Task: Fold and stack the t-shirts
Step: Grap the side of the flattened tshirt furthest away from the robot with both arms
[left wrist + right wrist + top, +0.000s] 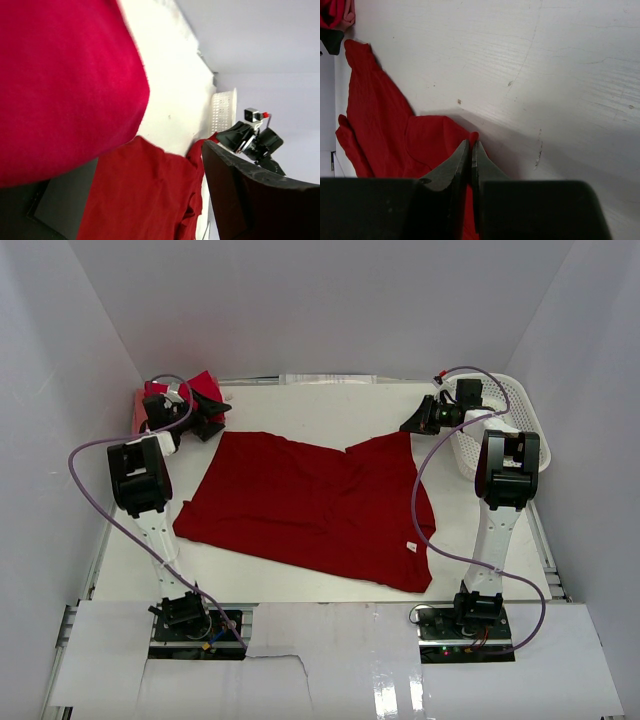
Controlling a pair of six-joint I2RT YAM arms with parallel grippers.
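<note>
A deep red t-shirt (pixel 310 505) lies spread across the middle of the table, its far right part folded over. My right gripper (pixel 412 426) is shut on that shirt's far right corner, and in the right wrist view a nub of red cloth (pixel 474 136) pokes out past the closed tips (pixel 471 144). My left gripper (pixel 212 418) stands open at the back left, beside a bunch of red and pink t-shirts (pixel 200 383). In the left wrist view brighter red cloth (pixel 65 85) fills the upper left, and one dark finger (pixel 250 200) shows at the right with the spread shirt (pixel 145 195) beyond it.
A white lattice basket (pixel 520 405) stands at the back right, just behind the right arm. White walls close in the table on three sides. Purple cables loop off both arms.
</note>
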